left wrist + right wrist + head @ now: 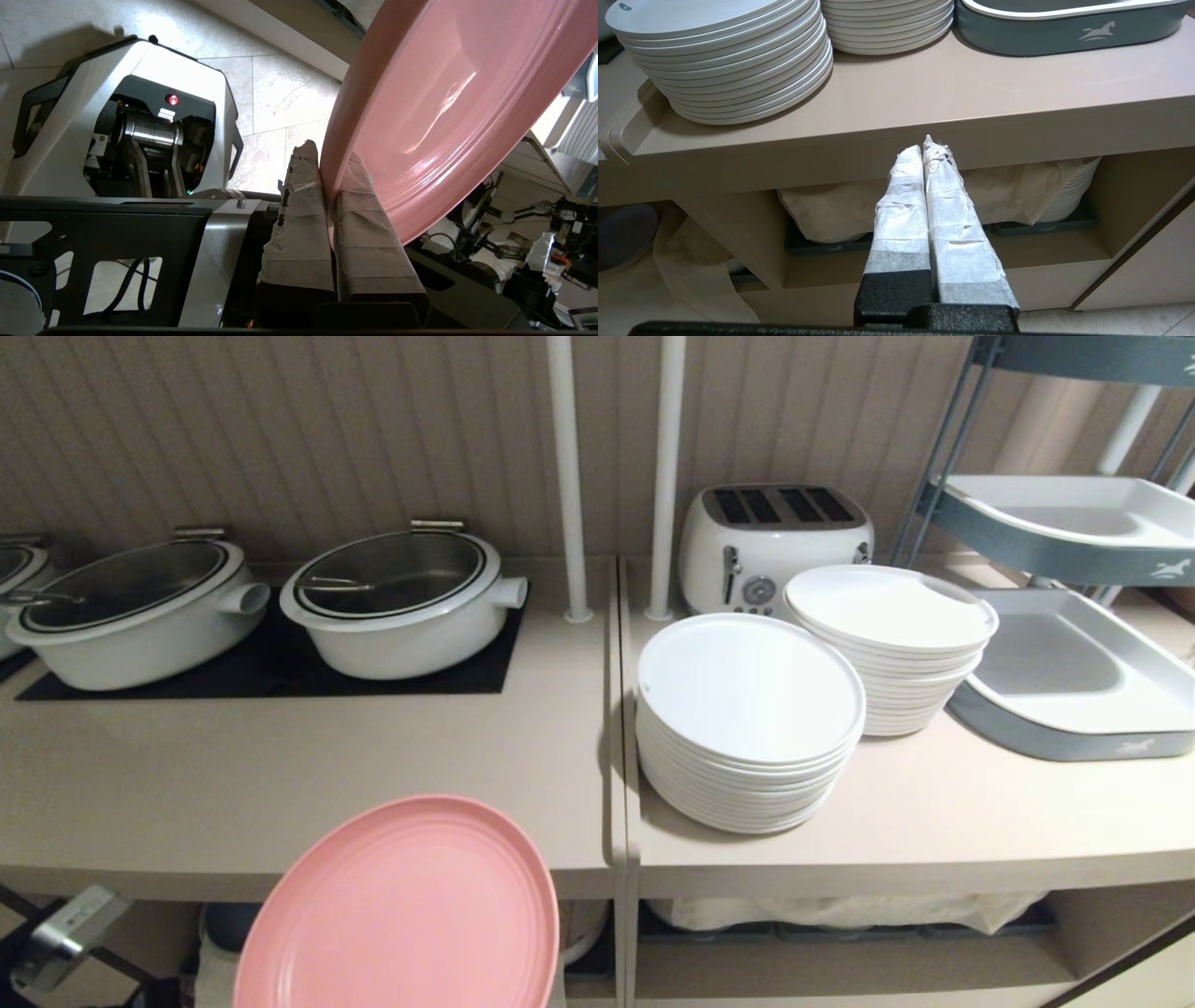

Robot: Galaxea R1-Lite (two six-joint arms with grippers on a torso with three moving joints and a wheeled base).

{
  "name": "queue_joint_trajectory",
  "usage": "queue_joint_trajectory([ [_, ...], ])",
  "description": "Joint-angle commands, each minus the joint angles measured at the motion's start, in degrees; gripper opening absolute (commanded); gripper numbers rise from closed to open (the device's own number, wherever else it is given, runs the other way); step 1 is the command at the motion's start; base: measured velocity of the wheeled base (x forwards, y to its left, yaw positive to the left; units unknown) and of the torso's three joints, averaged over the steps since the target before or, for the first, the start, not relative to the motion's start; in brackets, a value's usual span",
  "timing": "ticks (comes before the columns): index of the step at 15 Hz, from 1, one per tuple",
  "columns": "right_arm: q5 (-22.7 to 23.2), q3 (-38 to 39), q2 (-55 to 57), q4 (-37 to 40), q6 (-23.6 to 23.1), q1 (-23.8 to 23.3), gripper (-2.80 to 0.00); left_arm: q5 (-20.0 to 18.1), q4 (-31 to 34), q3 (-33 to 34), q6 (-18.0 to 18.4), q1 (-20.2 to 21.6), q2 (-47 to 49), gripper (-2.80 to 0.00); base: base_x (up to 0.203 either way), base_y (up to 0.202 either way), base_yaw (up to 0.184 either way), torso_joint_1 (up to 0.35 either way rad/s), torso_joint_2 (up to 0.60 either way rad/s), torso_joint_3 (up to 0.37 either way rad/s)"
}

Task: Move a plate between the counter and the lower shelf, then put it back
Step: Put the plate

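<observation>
Two plate stacks point(750, 721) on counter point(308, 775).

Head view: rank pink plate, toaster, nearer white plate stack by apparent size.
1. Pink plate: looks largest, but it is held up close to the camera, so the real rank is unsure.
2. Nearer white plate stack.
3. Toaster, farthest back.

The head view looks down on the tabletop point(280, 775); the right wrist view faces its front edge, sharing the white plate stacks point(733, 60). The left wrist view looks close along the pink plate point(444, 107).
</observation>
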Motion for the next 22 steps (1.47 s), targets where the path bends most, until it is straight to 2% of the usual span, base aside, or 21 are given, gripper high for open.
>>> queue_joint_trajectory([
  [1,0.0,0.0,0.0,-0.1,0.0,0.0,-2.8,-0.1,0.1,-0.1,-0.3,0.0,-0.2,-2.8,0.0,0.0,0.0,0.0,0.0,0.0],
  [22,0.0,0.0,0.0,-0.1,0.0,0.0,-2.8,-0.2,0.1,-0.1,-0.3,0.0,-0.4,-2.8,0.0,0.0,0.0,0.0,0.0,0.0],
])
